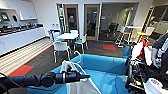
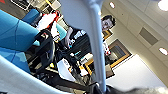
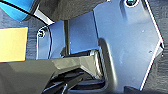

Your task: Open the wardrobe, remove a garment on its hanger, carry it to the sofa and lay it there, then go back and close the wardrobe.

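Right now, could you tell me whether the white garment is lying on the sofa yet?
Not yet: the garment hangs from the left pincer above the blue sofa.

Head view high, forward-down; left wrist upward; both share sofa (image 1: 110, 67)

The head view shows 1 blue sofa (image 1: 105, 68) and 1 white garment (image 1: 77, 86) with 1 thin white hanger (image 1: 75, 65) above it. There is 1 small white tabletop (image 1: 68, 36) with 4 white chairs around it; the nearest chair (image 1: 60, 47) stands in front. On the dark floor lie 2 red patches, one near (image 1: 21, 70) and one far (image 1: 109, 47). At the back are 2 wooden doors, left (image 1: 71, 17) and right (image 1: 91, 21). 1 person (image 1: 160, 53) is at the right edge.
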You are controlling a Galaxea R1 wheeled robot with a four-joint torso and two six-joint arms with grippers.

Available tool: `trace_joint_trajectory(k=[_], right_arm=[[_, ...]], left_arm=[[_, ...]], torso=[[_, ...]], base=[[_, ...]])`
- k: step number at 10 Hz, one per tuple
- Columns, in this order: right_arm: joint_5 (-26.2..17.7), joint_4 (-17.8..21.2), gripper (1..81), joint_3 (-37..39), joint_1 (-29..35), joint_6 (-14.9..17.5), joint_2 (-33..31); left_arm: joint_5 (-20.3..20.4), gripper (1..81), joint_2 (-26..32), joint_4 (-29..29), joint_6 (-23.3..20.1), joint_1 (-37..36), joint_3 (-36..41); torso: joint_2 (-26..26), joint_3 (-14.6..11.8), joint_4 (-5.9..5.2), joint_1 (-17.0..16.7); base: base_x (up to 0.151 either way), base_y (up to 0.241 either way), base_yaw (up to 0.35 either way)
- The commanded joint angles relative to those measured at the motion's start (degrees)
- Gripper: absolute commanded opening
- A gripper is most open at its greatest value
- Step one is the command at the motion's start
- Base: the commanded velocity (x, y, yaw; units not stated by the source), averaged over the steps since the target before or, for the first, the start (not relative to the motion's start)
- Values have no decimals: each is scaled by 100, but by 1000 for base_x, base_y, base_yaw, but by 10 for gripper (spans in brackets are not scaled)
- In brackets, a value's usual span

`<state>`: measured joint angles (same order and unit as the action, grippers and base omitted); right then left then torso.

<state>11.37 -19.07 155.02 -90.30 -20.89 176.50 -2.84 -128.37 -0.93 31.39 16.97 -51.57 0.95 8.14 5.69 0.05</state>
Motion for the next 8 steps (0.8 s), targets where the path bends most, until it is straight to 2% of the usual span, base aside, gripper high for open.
trace_joint_trajectory(k=[1, 5, 6, 7, 8], right_arm=[[-267, 35, 811, -25, 174, 15, 29], [-267, 25, 811, -25, 192, 15, 29], [-267, 26, 811, -25, 200, 15, 29], [-267, 26, 811, -25, 200, 15, 29], [-267, 26, 811, -25, 200, 15, 29]], left_arm=[[240, 10, 48, -189, -63, -813, 50], [565, 10, -102, -128, -45, -1216, -125], [609, 10, -137, -118, -1, -1436, -196], [679, 10, -120, -118, 234, -1690, -371], [688, 10, -34, -118, 358, -1850, -459]], torso=[[0, 528, 0, 0], [-2, 1226, 0, 2], [-4, 866, 0, 2], [-6, 1069, 0, 2], [-9, 1133, 0, 6]], base=[[0, 0, 0], [0, 0, 0], [0, 0, 0], [0, 0, 0], [0, 0, 0]])
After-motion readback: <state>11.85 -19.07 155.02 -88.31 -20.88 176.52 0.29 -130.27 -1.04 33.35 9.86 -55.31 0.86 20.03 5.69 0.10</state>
